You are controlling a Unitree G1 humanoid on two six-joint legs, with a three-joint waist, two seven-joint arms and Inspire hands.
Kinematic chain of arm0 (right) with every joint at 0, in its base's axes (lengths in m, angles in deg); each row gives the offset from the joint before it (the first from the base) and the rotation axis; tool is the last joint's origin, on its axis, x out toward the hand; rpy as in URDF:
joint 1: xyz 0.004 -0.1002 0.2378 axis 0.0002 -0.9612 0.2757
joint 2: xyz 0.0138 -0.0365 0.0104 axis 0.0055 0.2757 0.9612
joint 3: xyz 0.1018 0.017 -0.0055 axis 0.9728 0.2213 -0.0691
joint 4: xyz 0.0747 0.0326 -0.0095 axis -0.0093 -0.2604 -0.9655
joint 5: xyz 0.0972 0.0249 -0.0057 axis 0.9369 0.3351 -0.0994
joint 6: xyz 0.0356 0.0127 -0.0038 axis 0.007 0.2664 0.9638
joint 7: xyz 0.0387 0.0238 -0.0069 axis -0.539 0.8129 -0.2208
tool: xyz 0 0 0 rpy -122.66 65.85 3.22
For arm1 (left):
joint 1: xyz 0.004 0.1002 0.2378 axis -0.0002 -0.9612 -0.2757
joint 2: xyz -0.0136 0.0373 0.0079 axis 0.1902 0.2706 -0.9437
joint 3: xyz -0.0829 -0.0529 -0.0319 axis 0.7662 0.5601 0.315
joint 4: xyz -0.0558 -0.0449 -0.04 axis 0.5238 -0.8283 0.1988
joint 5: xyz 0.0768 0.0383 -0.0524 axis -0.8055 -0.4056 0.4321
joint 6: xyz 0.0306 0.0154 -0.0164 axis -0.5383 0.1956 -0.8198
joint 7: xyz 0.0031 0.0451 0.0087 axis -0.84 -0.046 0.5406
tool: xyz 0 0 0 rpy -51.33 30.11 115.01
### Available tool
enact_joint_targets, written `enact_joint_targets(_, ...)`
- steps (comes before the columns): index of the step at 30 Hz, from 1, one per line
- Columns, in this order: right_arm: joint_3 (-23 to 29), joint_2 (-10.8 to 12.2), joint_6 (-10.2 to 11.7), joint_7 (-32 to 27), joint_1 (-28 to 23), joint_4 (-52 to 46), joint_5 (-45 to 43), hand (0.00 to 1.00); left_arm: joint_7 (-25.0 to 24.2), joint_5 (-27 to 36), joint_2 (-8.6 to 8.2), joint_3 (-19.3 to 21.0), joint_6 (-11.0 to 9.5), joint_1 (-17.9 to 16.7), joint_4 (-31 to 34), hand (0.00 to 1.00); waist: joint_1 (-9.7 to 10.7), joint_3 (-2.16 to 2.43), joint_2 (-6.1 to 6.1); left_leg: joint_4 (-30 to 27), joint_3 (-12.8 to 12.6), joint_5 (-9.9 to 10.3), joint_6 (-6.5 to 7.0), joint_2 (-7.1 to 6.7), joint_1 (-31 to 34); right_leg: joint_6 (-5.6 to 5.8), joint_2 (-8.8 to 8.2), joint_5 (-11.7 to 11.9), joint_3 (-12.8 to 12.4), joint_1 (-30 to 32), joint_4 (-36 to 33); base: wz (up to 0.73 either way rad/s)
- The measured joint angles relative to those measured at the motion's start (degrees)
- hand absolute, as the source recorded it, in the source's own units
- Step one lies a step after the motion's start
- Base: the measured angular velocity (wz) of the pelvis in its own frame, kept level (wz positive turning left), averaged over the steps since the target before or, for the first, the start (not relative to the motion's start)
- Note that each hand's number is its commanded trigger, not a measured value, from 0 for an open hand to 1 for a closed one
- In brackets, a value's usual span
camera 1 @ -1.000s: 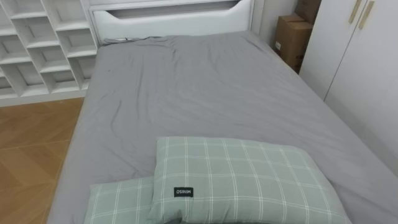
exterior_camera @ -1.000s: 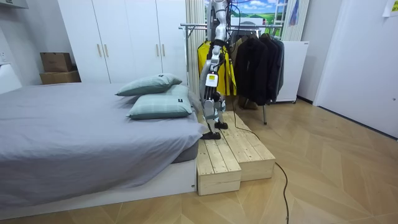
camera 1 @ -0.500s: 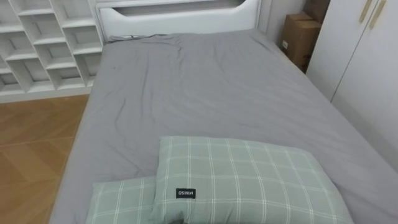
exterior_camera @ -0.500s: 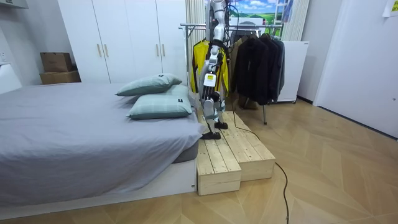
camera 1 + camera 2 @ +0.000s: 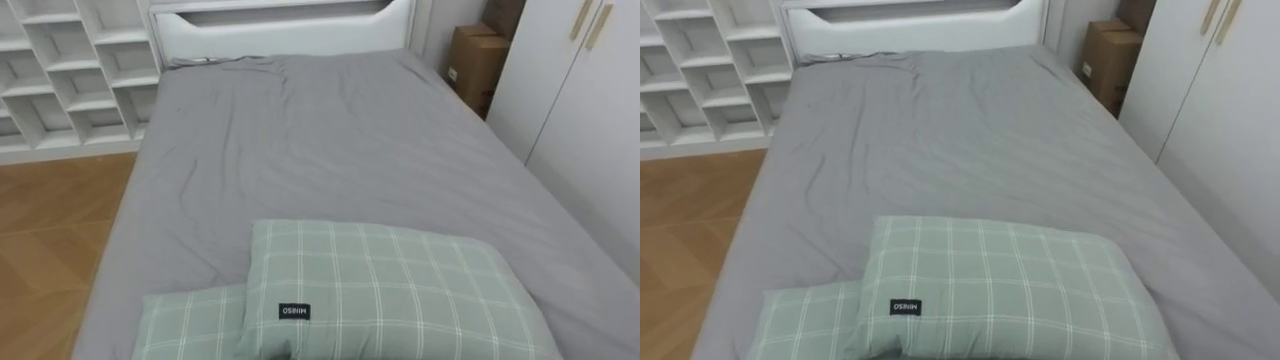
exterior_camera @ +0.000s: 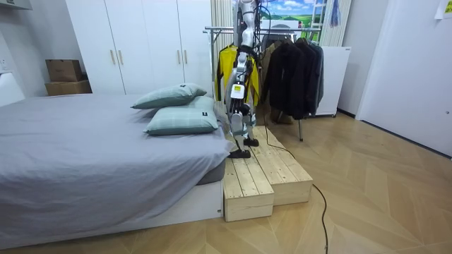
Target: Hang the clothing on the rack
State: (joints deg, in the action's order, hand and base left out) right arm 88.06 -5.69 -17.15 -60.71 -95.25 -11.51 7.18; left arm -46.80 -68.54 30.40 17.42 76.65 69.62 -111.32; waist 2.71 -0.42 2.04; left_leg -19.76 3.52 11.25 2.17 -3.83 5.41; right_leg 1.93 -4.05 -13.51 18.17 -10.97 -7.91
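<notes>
The left hand (image 6: pixel 236 97) hangs by the robot's side; open or shut, I cannot tell. Two soft green checked pillows (image 5: pixel 385 290) lie at the grey bed's (image 5: pixel 330 150) near end.

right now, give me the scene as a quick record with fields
robot: on the wooden platform, between bed and clothes rack
bed cover: grey wrinkled sheet
pillows: green checked, larger pillow overlapping smaller pillow
hanging: yellow jacket, dark garments
around: white shelf unit, cardboard box, white wardrobe
</notes>
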Motion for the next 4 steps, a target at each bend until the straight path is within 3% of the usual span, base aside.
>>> enact_joint_targets(4,0.1,-0.1,0.2,0.1,0.0,0.0,0.0,0.0,0.0,-0.1,-0.05,0.4,-0.1,0.3,-0.2,0.0,0.0,-0.09,-0.15,0.0,0.0,0.0,-0.03,0.15,-0.1,-0.02,0.08,0.0,-0.3,-0.1,-0.6,0.0)
